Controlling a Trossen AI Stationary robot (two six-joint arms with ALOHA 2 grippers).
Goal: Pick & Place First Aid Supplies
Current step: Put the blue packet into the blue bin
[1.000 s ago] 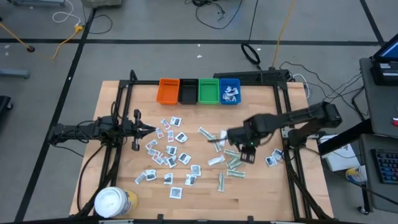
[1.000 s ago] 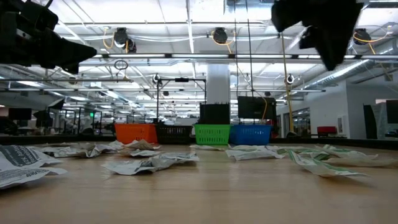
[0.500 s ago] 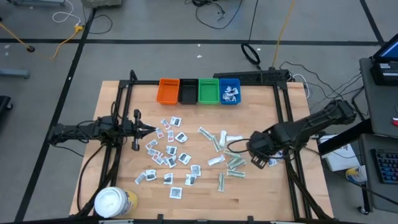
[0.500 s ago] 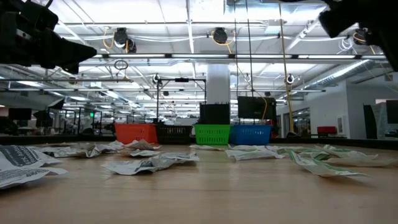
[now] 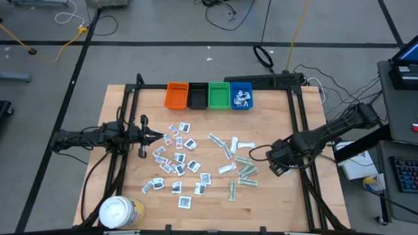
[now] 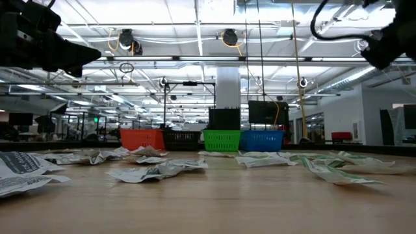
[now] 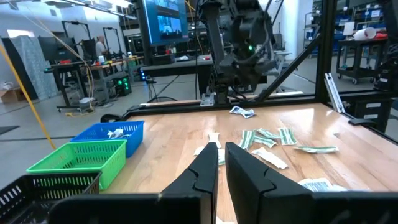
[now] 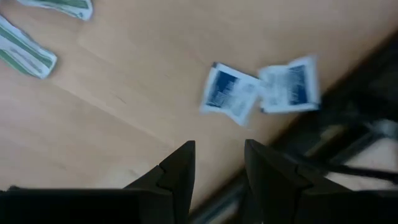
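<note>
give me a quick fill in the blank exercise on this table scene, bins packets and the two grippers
1. Of the four bins, only the ____ bin already has white packets in it.
2. The right gripper hangs open above two ____-printed sachets by the table's right edge.
3. The left gripper waits over the table's left side with its fingers ____.
4. The bin right beside the orange bin is ____.

Missing words: blue; blue; shut; black
</note>
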